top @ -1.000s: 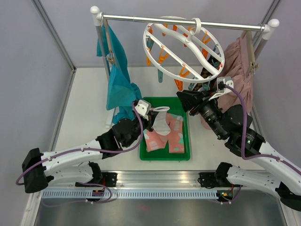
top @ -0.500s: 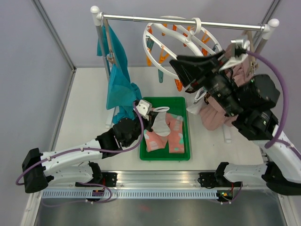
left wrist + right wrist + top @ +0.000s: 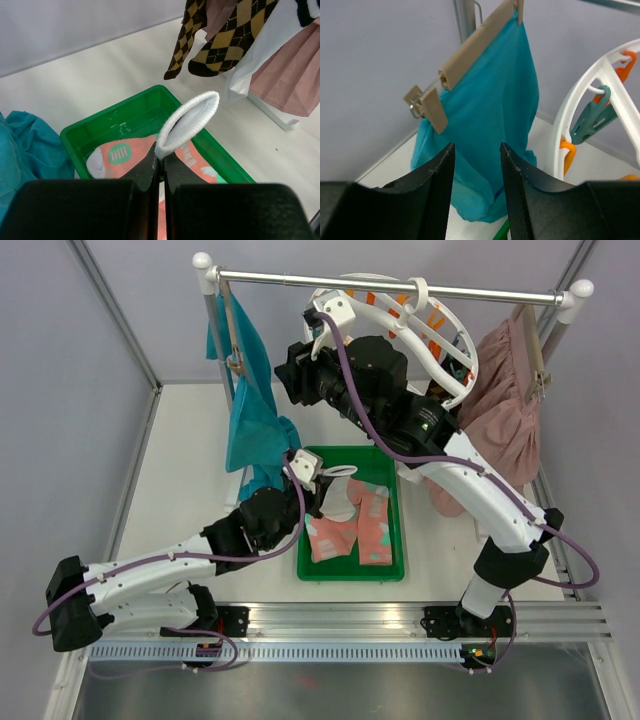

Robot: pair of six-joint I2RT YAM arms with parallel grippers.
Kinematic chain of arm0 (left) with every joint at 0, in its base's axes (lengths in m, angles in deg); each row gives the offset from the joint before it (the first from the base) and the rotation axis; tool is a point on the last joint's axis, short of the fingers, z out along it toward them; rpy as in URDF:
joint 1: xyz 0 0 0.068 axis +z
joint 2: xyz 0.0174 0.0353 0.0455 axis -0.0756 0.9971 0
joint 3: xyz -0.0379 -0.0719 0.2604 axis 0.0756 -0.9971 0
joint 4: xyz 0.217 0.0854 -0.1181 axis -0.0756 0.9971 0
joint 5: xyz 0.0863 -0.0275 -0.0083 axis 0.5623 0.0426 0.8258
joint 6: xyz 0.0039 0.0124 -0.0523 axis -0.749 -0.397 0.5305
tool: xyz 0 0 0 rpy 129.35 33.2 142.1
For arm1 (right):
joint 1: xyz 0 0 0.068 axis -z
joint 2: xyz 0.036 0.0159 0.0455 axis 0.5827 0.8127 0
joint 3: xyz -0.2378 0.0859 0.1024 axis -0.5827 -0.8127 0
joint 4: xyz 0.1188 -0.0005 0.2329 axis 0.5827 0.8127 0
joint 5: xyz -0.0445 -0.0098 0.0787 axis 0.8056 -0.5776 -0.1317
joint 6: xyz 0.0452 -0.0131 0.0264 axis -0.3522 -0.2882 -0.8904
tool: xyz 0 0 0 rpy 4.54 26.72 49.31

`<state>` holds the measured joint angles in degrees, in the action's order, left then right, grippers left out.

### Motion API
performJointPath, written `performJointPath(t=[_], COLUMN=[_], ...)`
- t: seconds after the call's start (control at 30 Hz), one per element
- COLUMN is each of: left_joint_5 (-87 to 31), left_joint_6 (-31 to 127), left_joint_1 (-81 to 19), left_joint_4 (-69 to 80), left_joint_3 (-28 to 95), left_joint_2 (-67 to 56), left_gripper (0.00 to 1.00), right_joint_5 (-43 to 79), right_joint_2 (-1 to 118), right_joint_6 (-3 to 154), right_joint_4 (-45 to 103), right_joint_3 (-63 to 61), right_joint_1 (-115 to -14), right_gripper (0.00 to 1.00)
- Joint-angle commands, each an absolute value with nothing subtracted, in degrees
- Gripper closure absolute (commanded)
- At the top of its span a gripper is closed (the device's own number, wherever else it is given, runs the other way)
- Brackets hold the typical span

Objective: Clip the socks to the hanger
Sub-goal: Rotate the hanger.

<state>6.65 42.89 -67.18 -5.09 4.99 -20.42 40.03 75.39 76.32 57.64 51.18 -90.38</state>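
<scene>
White table [image 3: 180,460] with a clothes rail [image 3: 300,278] at the back. A teal garment [image 3: 490,125] hangs from the rail at left, a pink skirt [image 3: 505,405] at right. The hanger [image 3: 561,125], a white ring, hangs from the rail between them, partly hidden by the right arm. A teal clip [image 3: 592,122] and an orange clip [image 3: 566,155] hang on its rim. Green tray [image 3: 105,120] sits on the table below the ring, pink socks [image 3: 360,525] lying flat inside. Argyle socks [image 3: 225,45] dangle beyond the tray; what they hang from is out of frame. Right gripper [image 3: 476,147] is raised by the ring's left side, facing the teal garment, fingers spread, nothing between them. Left gripper [image 3: 161,165] is over the tray, fingers clenched on the cuff of a white sock [image 3: 192,120], cuff looped upward.
</scene>
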Motion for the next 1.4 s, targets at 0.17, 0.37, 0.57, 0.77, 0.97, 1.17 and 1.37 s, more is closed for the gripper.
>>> performJointPath(t=[0.17, 0.37, 0.57, 0.77, 0.97, 1.17, 1.37], left_joint_5=[6.98, 6.89, 6.8, 6.62, 6.45, 6.1, 5.66], left_joint_6=[43.75, 44.1, 44.1, 44.45, 44.54, 44.63, 44.63], left_joint_1=[-66.56, -66.47, -66.39, -66.3, -66.3, -66.38, -66.39], left_joint_4=[-4.68, -4.77, -4.94, -5.03, -5.29, -5.47, -5.73], left_joint_3=[6.55, 6.2, 6.02, 6.02, 6.11, 6.46, 6.64], left_joint_2=[-22.84, -23.01, -22.92, -22.66, -22.66, -22.13, -21.69], left_gripper=[0.98, 0.98, 0.98, 0.98, 0.98, 0.98, 0.98], right_joint_5=[49.89, 54.89, 59.02, 61.4, 63.51, 64.48, 66.76], right_joint_2=[73.86, 72.45, 67.54, 63.4, 61.47, 57.96, 51.46], right_joint_6=[80.71, 80.89, 79.49, 79.13, 79.48, 78.61, 75.62], right_joint_4=[57.17, 59.36, 61.03, 64.46, 68.5, 70.09, 69.92], right_joint_3=[50.89, 49.65, 43.24, 40.34, 39.46, 36.03, 31.03], right_joint_1=[-91.1, -91.45, -91.45, -91.54, -91.45, -91.54, -91.45], right_gripper=[0.54, 0.53, 0.53, 0.55, 0.57, 0.63, 0.63])
